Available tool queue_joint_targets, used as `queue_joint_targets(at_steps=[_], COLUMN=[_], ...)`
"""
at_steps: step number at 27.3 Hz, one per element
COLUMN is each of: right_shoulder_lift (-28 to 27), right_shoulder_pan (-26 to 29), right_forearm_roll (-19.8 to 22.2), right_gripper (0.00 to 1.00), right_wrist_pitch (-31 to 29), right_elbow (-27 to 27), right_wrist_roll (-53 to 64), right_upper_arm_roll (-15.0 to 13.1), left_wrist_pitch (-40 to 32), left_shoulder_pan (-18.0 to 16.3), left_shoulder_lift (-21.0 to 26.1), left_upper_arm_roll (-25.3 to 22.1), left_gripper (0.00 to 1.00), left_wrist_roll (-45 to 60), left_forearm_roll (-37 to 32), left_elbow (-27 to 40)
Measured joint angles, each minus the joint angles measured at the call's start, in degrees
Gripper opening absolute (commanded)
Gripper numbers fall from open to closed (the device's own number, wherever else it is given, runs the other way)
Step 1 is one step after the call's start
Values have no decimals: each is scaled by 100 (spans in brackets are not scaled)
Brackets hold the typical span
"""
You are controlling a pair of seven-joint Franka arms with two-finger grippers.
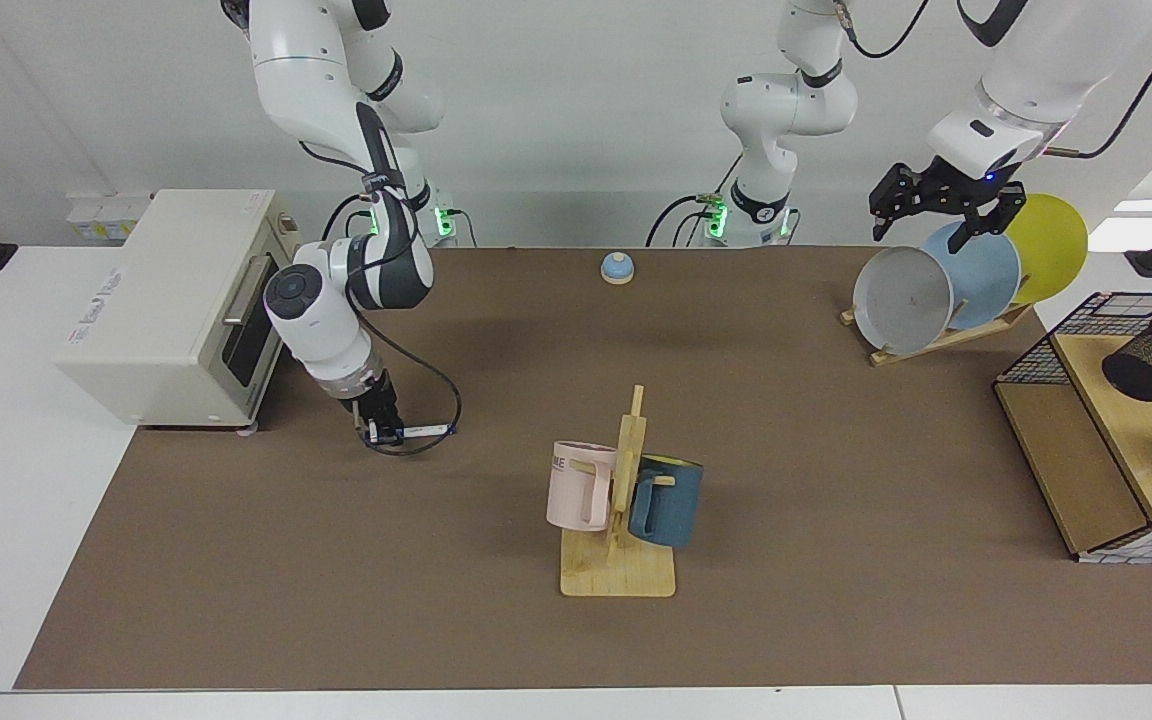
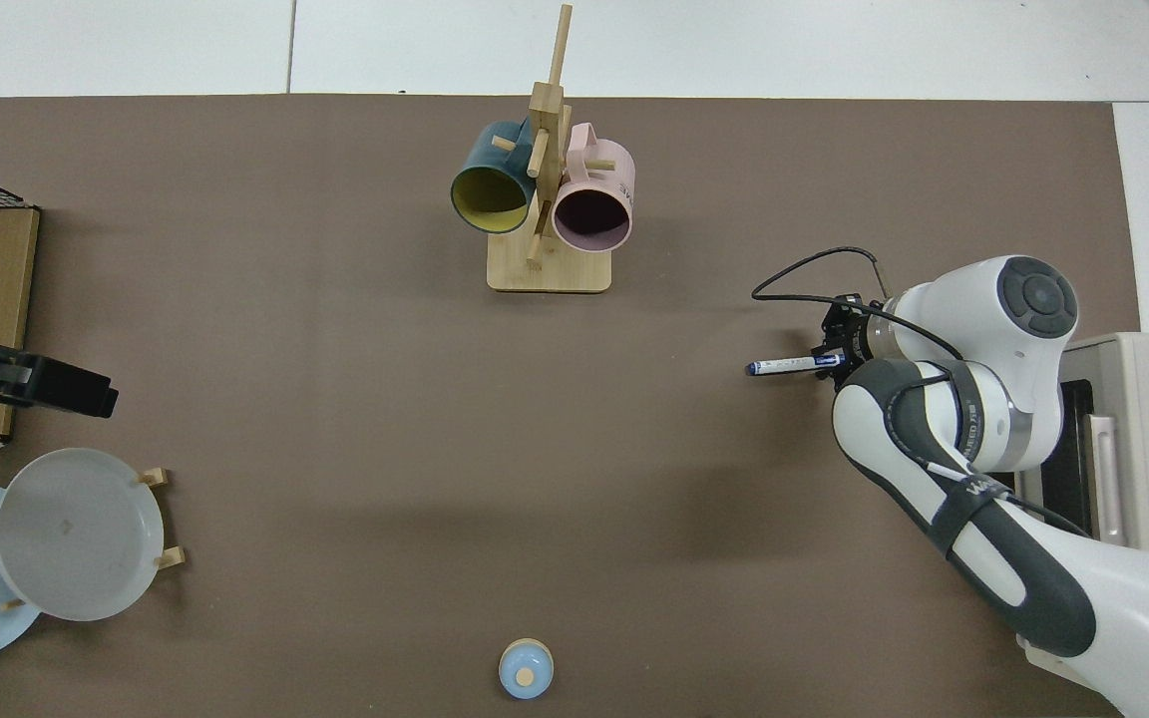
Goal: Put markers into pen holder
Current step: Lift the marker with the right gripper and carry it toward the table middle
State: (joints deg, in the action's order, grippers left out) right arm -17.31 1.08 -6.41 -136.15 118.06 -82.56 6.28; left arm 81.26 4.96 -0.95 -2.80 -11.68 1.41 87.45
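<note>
A white marker [image 1: 427,430] with a dark blue cap lies level just above the brown mat, near the toaster oven. My right gripper [image 1: 382,432] is shut on its end; in the top view the marker [image 2: 782,365] sticks out from the right gripper [image 2: 832,357] toward the table's middle. The pen holder [image 1: 1150,356], a black mesh cup, stands tilted on a wooden shelf at the far right of the facing view. It is out of the top view. My left gripper [image 1: 942,207] hangs open above the plate rack, holding nothing, and its arm waits there.
A toaster oven [image 1: 176,300] stands close behind the right arm. A wooden mug rack [image 1: 619,520] with a pink and a blue mug stands mid-table. Plates [image 1: 936,290] lean in a rack, and a blue bell [image 1: 617,267] sits at the back. A wire basket [image 1: 1056,340] surrounds the shelf.
</note>
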Motion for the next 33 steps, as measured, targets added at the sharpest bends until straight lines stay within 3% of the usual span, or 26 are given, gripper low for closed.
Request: queue_joint_targets(at_steps=[7, 20, 33], right_shoulder_lift=[4, 104, 1431], right_shoulder_pan=[-23, -140, -227], right_forearm_roll=[0, 0, -51], right_gripper=[1, 0, 0], right_wrist_pitch=[0, 88, 1996], right_elbow=[3, -20, -349], right_wrist_roll=[0, -16, -113], right_upper_arm_roll=[27, 68, 78], left_wrist_pitch=[-1, -1, -1], left_shoulder_pan=[0, 0, 0], left_shoulder_lift=[0, -3, -3], left_upper_arm_roll=[0, -10, 1], left_gripper=[100, 100, 100], left_wrist_roll=[0, 0, -13], left_forearm_roll=[0, 0, 6], left_elbow=[5, 5, 6])
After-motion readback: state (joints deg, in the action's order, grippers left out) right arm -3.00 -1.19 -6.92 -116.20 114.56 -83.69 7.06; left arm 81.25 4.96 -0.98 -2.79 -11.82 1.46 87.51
